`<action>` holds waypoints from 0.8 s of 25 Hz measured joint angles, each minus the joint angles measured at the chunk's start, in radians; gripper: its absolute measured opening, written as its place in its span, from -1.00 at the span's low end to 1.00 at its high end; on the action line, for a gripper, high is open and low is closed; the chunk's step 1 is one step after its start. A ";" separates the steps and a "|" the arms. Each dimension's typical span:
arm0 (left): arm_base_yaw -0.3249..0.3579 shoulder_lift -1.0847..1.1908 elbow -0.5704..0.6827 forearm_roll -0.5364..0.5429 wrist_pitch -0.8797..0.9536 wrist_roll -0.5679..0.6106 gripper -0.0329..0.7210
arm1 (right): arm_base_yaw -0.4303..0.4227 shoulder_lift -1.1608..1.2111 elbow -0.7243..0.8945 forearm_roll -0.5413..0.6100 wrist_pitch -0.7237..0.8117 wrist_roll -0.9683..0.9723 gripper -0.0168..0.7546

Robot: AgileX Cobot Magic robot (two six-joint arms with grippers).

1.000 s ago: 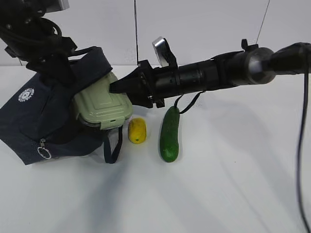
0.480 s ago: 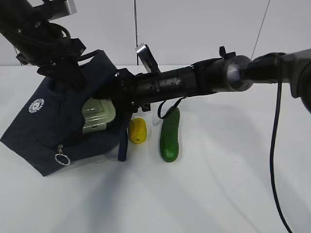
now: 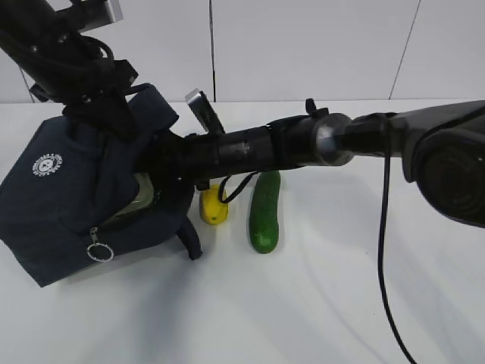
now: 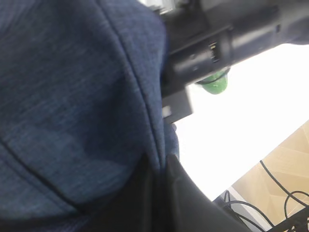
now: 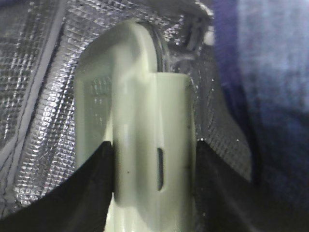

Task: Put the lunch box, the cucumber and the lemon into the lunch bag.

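The right gripper (image 5: 153, 193) was deep inside the lunch bag (image 3: 68, 205), and its two dark fingers (image 5: 91, 188) were closed on the lunch box (image 5: 145, 145), one finger at 9 o'clock of the pale green lid and the other at 3 o'clock. The silver lining (image 5: 38, 96) of the bag surrounded the box on all sides in the right wrist view. In the exterior view only a small strip of the lunch box (image 3: 140, 199) showed at the mouth of the bag. The left gripper (image 4: 157, 193) was pinched shut on the blue fabric edge of the lunch bag (image 4: 72, 96). The lemon (image 3: 214, 205) lay on the white table (image 3: 341, 288) at 3 o'clock of the bag, below the right arm (image 3: 258, 150), and the cucumber (image 3: 264, 210) lay just beside the lemon, at its 3 o'clock, not touching it.
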 joint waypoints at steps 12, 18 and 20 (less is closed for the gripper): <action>0.000 0.000 0.000 0.000 -0.018 0.000 -0.90 | 0.020 0.032 -0.026 -0.060 -0.016 0.076 0.02; 0.000 0.000 0.000 0.022 -0.024 0.000 -0.90 | 0.022 0.032 -0.028 -0.138 -0.016 0.104 0.02; 0.000 0.003 0.000 0.023 -0.024 0.000 -0.90 | 0.022 0.032 -0.028 -0.141 -0.016 0.106 0.02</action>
